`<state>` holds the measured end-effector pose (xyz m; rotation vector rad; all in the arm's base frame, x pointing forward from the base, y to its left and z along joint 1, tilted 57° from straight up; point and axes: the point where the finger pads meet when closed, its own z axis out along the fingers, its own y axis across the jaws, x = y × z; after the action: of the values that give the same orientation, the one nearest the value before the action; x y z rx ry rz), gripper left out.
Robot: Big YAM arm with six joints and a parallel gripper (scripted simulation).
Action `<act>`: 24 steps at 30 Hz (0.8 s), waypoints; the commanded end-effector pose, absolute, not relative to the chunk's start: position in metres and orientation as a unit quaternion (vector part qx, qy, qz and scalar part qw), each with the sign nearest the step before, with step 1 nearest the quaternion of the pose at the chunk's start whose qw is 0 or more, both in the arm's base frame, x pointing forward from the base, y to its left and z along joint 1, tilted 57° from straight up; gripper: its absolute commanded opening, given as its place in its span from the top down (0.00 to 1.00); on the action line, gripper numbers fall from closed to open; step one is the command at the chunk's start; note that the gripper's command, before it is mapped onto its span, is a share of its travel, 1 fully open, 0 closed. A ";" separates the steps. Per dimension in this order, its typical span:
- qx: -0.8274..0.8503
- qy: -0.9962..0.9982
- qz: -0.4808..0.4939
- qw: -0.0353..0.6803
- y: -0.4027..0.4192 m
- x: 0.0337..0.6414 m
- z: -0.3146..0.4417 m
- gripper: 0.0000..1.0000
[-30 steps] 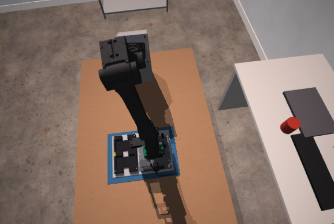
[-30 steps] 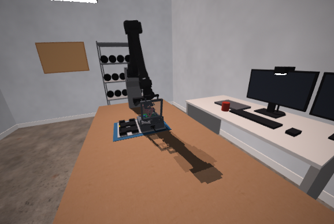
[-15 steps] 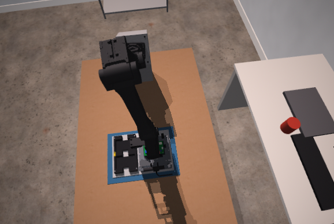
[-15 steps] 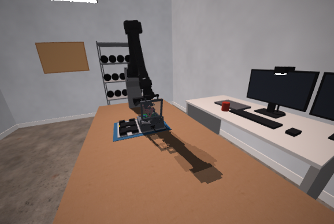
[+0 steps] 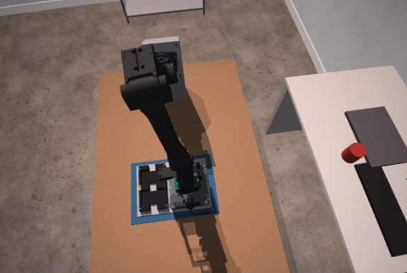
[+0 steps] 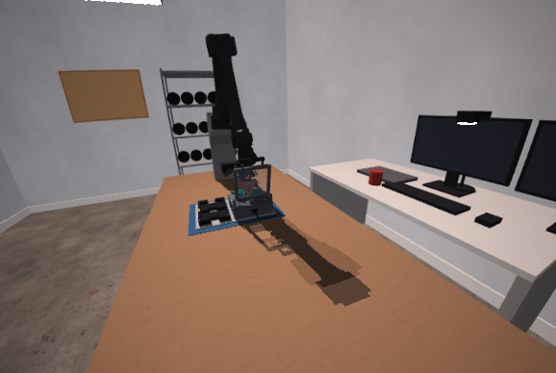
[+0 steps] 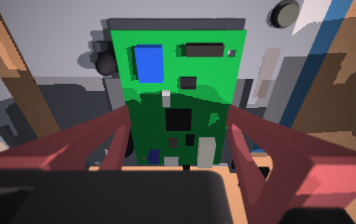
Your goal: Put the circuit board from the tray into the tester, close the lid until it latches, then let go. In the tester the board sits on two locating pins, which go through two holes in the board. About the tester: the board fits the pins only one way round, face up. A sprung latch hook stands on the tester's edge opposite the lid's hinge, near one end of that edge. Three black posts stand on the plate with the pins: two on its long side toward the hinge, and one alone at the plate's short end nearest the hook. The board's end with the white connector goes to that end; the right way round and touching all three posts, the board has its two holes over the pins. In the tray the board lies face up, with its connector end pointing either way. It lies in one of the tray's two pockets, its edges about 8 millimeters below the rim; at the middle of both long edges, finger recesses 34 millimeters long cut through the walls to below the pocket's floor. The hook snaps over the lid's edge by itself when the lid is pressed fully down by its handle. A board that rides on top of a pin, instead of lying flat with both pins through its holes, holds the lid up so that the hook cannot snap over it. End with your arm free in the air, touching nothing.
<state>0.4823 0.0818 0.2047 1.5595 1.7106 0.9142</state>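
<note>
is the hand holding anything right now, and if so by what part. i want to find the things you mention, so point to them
Cannot be told: the hand (image 6: 247, 186) (image 7: 178, 112) straddles the board (image 5: 197, 183) (image 6: 241, 192) (image 7: 178, 97) around mid-length of its long edges, but whether it grips them does not show.

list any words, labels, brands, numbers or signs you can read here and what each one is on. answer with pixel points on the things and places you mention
No readable text in any view.
Circuit board (image 5: 177, 184) (image 7: 178, 95): no lettering visible on its chips.
Monitor (image 6: 467, 149): dark screen, no words.
Keyboard (image 5: 386, 211) (image 6: 427, 198): any key markings too small or blurred to read.
Red cup (image 5: 353, 153) (image 6: 375, 177): plain.
</note>
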 end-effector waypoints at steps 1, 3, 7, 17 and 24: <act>0.591 0.647 0.349 0.331 0.074 0.482 0.210 0.28; 0.591 0.647 0.350 0.332 0.074 0.482 0.211 0.28; 0.590 0.646 0.351 0.333 0.074 0.481 0.212 0.28; 0.589 0.645 0.354 0.335 0.074 0.480 0.216 0.28; 0.589 0.644 0.355 0.336 0.074 0.480 0.217 0.28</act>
<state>0.4809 0.0815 0.2021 1.5622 1.7140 0.9103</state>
